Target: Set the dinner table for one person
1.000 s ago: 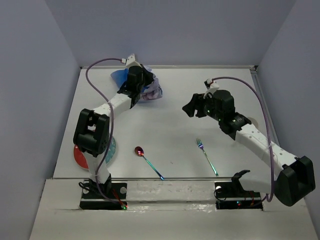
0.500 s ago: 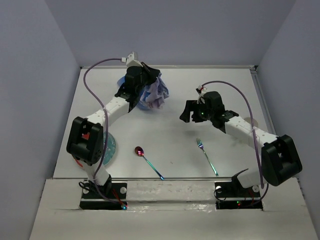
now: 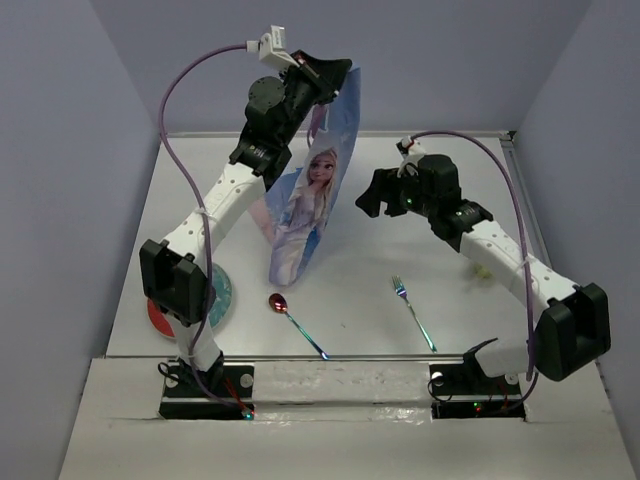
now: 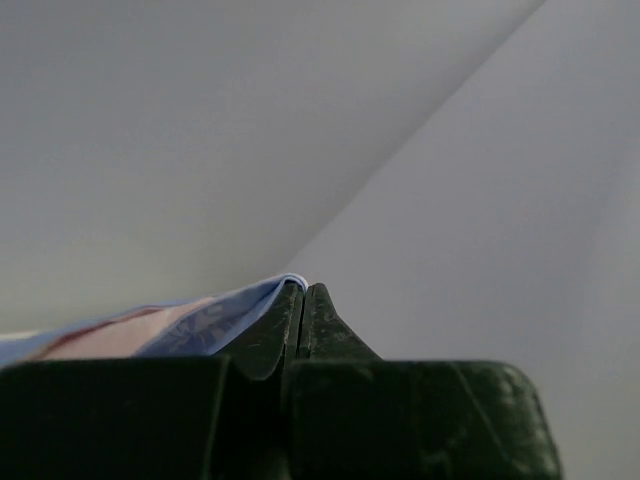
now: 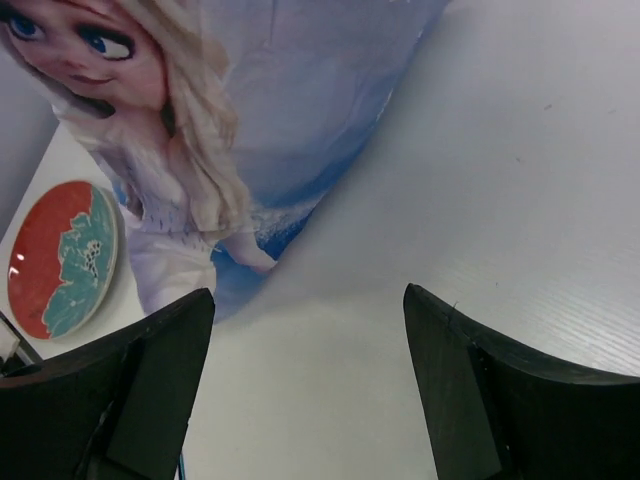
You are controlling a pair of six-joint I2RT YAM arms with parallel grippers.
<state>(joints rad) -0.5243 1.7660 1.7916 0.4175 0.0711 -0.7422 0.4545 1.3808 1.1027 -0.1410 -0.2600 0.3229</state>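
My left gripper (image 3: pixel 335 72) is raised high above the back of the dinner table (image 3: pixel 350 285), shut on the top edge of a blue princess-print placemat (image 3: pixel 310 200). The placemat hangs unfolded, its lower end touching the table. In the left wrist view the fingers (image 4: pixel 303 288) are pressed together with the blue cloth (image 4: pixel 200 320) pinched between them. My right gripper (image 3: pixel 372 195) hovers open just right of the hanging placemat, nothing between its fingers. The right wrist view shows that gripper (image 5: pixel 308 295) wide apart over bare table (image 5: pixel 520 200), with the placemat (image 5: pixel 280 120) ahead of it.
A spoon (image 3: pixel 295 322) and a fork (image 3: pixel 413 310) lie near the front edge. A red and teal plate (image 3: pixel 215 300) sits at the front left, partly behind the left arm, and shows again as a plate (image 5: pixel 60 255) in the right wrist view. A pale object (image 3: pixel 485 268) peeks from under the right arm.
The left arm has lifted the placemat from a crumpled heap at the back of the table, and it now hangs unfolded. The right gripper has opened wider and stayed near the placemat.
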